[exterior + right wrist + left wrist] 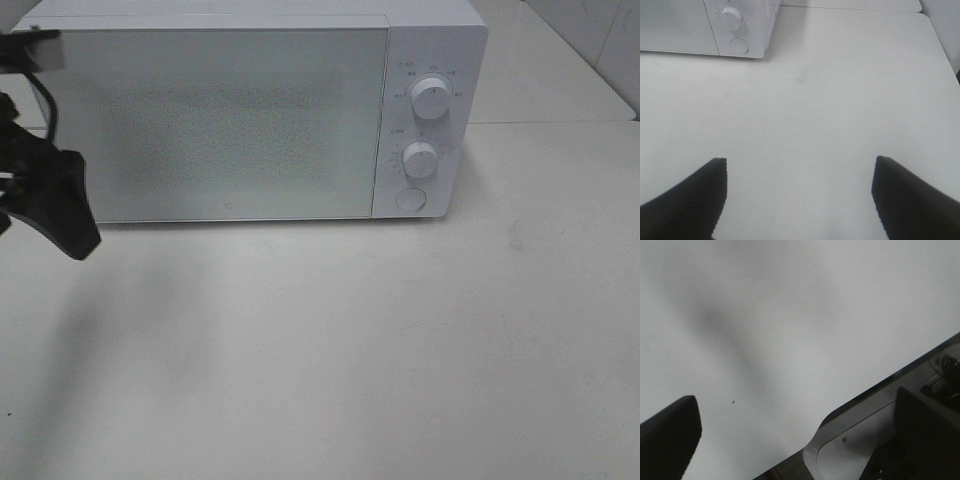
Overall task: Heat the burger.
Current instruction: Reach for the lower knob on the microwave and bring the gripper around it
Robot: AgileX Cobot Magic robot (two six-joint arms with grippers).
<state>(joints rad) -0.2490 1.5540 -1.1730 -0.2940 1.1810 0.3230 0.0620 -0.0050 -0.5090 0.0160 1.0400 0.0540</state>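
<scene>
No burger is showing in any view. I am judging that it may be sitting behind the shut door (210,125) of the microwave (440,60), whose speckled panel is hiding the inside. The microwave is standing along the rear edge of the worktop (350,340). My right gripper (800,195) is hanging wide and empty nearer the front edge, facing bare worktop. My left gripper (795,432) is gaping wide, empty, at the left edge. For the dial, I am recommending a square approach, narrowed fingers and a gentle turn.
</scene>
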